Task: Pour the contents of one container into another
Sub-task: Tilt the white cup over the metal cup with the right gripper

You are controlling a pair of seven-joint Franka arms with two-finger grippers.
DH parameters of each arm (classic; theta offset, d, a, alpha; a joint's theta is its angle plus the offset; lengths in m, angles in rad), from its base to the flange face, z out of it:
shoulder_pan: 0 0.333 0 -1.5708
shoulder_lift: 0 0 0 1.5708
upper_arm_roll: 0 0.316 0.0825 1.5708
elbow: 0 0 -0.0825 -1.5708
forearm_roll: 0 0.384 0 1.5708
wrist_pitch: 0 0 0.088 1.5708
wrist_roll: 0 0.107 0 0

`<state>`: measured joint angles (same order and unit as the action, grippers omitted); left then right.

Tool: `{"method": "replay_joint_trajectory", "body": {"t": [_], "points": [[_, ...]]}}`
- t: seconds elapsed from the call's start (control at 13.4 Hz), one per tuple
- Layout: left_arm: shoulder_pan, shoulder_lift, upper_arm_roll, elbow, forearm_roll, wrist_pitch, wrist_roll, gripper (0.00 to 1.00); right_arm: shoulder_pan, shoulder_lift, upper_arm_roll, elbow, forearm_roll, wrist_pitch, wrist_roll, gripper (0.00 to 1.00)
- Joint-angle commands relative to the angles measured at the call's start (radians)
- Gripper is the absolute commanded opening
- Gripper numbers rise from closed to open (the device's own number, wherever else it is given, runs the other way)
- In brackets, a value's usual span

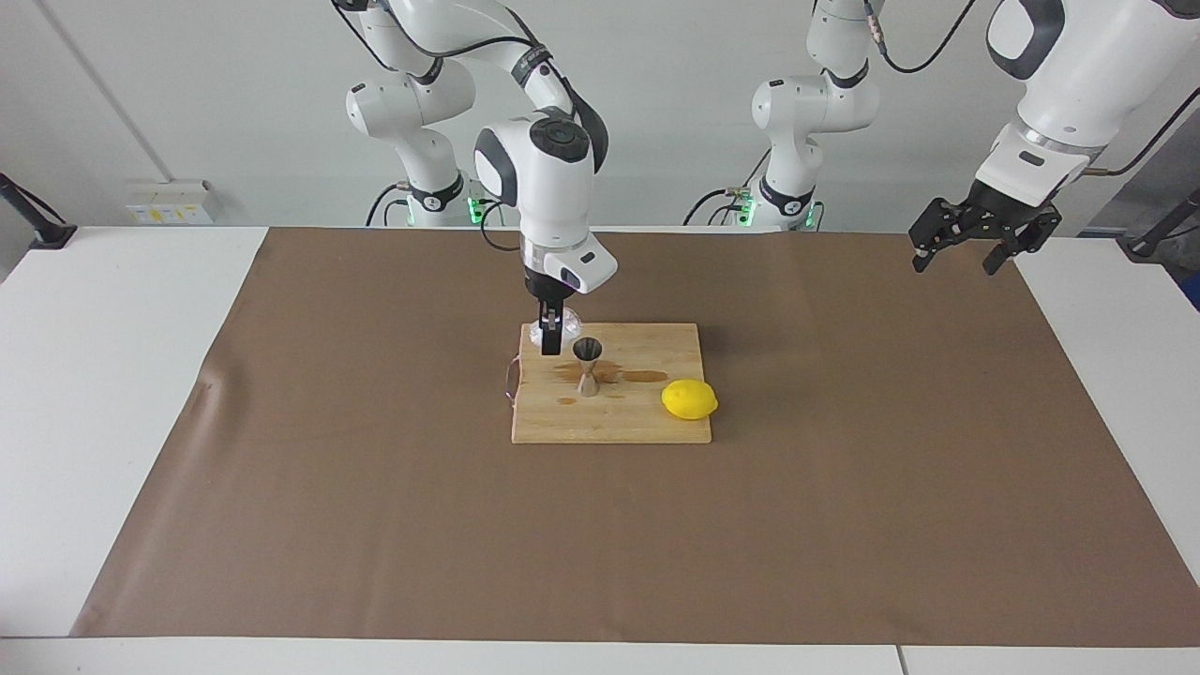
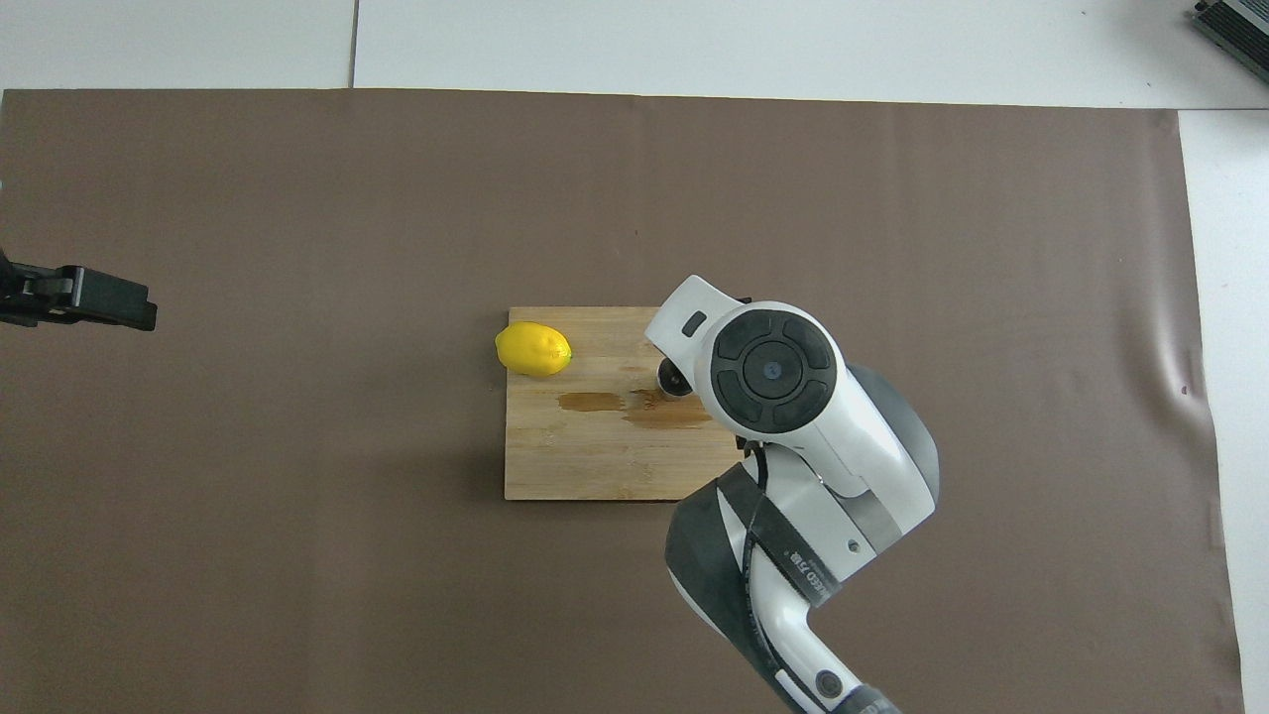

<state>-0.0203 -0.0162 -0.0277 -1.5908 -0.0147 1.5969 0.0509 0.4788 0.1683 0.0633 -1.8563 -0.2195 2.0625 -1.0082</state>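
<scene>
The clear bumpy glass cup [image 1: 546,334] is held in the air above the wooden cutting board [image 1: 647,422], toward the right arm's end. My right gripper [image 1: 552,330] comes straight down on it and is shut on it; the cup is lifted. The steel jigger [image 1: 588,366] stands upright on the board. In the overhead view the right arm hides the cup and only the jigger's rim [image 2: 673,379] shows. My left gripper [image 1: 959,251] waits open and empty, raised over the left arm's end of the mat, also in the overhead view [image 2: 99,297].
A yellow lemon [image 1: 689,398] [image 2: 533,349] lies on the board's edge toward the left arm's end. Dark wet stains [image 1: 645,377] [image 2: 592,402] mark the board beside the jigger. A brown mat [image 1: 375,469] covers the table.
</scene>
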Motion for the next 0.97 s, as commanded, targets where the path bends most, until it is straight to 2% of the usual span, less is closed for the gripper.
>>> {"method": "replay_joint_trajectory", "body": {"t": [0.0, 0.6, 0.9], "points": [[-0.006, -0.014, 0.000, -0.011, 0.019, 0.006, 0.007, 1.00, 0.033, 0.034, 0.003, 0.049, -0.072, -0.035, 0.043, 0.00], [-0.006, -0.013, -0.001, -0.011, 0.019, 0.000, 0.007, 1.00, 0.073, 0.083, 0.004, 0.100, -0.201, -0.061, 0.079, 0.00], [-0.006, -0.013, -0.001, -0.011, 0.018, 0.000, 0.007, 1.00, 0.089, 0.085, 0.004, 0.086, -0.288, -0.074, 0.086, 0.00]]}}
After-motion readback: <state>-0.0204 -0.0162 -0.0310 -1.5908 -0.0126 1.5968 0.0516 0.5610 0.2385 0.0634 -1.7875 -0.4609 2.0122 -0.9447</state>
